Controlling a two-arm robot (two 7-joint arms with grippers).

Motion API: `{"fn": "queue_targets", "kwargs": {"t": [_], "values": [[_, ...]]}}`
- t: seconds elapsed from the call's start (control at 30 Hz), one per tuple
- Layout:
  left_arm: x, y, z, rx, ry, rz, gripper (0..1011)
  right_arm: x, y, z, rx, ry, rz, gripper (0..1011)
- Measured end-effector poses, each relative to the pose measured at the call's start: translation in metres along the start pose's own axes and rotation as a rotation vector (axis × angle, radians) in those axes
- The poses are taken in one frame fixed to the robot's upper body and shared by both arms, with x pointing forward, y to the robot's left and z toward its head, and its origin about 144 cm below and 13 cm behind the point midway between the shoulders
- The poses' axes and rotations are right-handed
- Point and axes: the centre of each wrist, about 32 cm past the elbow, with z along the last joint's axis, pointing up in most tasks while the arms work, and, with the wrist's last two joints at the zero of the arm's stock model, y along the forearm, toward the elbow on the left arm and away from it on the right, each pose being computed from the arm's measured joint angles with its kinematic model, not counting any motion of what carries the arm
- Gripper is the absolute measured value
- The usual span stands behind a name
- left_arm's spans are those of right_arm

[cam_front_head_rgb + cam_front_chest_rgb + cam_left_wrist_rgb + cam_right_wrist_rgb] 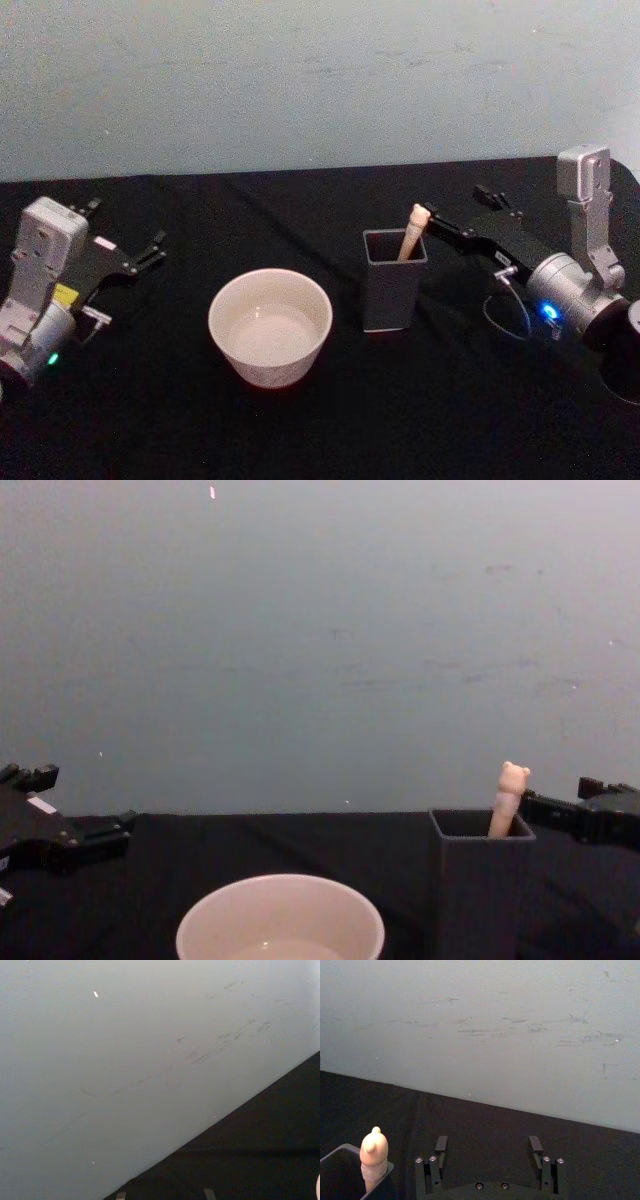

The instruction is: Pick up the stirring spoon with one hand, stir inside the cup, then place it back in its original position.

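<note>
While the left arm sits off at the left side of the black table (150, 420), its gripper (150, 251) held above the cloth with the two fingers apart and nothing between them, the right arm is reaching in from the right. The right gripper (455, 214) hangs just beside the top of the spoon (413, 232), close to the bear head but not closed on it; from the right wrist view its two fingers (441, 1146) stand well apart with bare cloth between them, and the spoon handle (373, 1158) rises off to one side of them. The spoon stands in the dark grey square holder (392, 285), leaning against the corner nearest the right gripper, with the cream handle and its small bear head poking above the rim; the stem and bowl are hidden inside. From the chest view the bear head (513, 776) shows clear above the holder (480, 885), with the right gripper (560, 815) next to it at about the same height. The wide cream cup (270, 326) sits on the table to the left of the holder, apart from it, between the two arms. A pale wall (320, 80) runs behind the table.
</note>
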Motion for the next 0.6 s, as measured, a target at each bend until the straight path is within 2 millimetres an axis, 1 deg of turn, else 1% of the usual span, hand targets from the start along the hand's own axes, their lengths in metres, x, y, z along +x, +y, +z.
{"fn": "queue_targets", "kwargs": {"t": [0.6], "values": [[0.0000,0.0000,0.0000,0.000,0.000,0.000,1001,-0.0001,0.0000,0.0002,0.001,0.000,0.000,1003]]}}
